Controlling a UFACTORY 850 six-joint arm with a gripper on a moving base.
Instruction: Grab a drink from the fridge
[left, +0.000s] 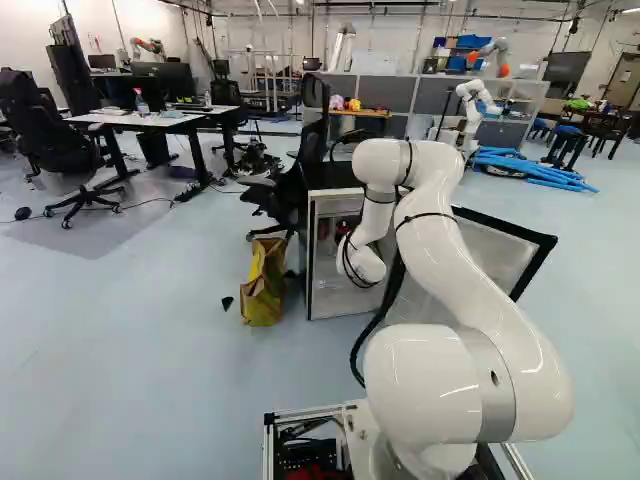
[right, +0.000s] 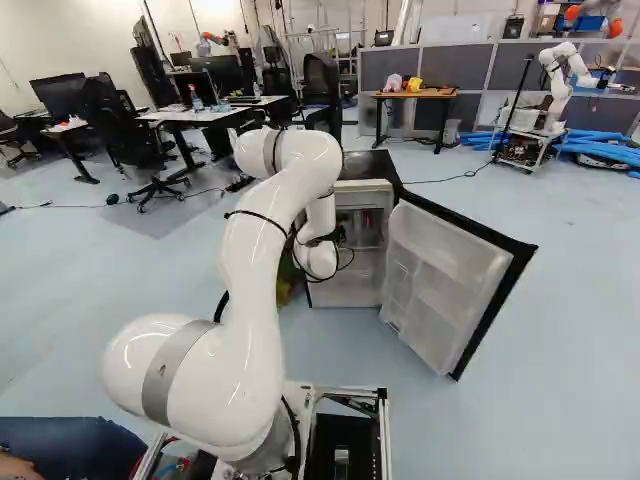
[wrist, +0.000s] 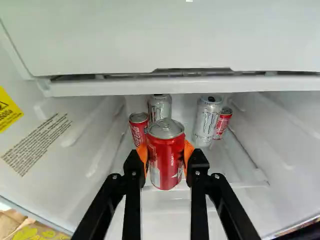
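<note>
The fridge (right: 368, 165) stands ahead of my arm, its door swung wide. Black parts of my gripper (left: 343, 231) show at the fridge's opening, with the fingertips hard to make out there. In the wrist view my gripper (wrist: 166, 162) is shut on a red soda can (wrist: 166, 150), an orange pad pressing each side. The held can is upright. Behind it inside the fridge stand a second red can (wrist: 138, 128), a silver can (wrist: 160, 106), a taller white can (wrist: 206, 120) and a small red can (wrist: 223, 123).
The open fridge door (right: 440, 285) reaches out to the right. A white panel (wrist: 165, 40) hangs above the cans. A yellow bag (left: 263, 285) and a black office chair (left: 290, 180) are left of the fridge. Another robot (right: 560, 85) stands farther back.
</note>
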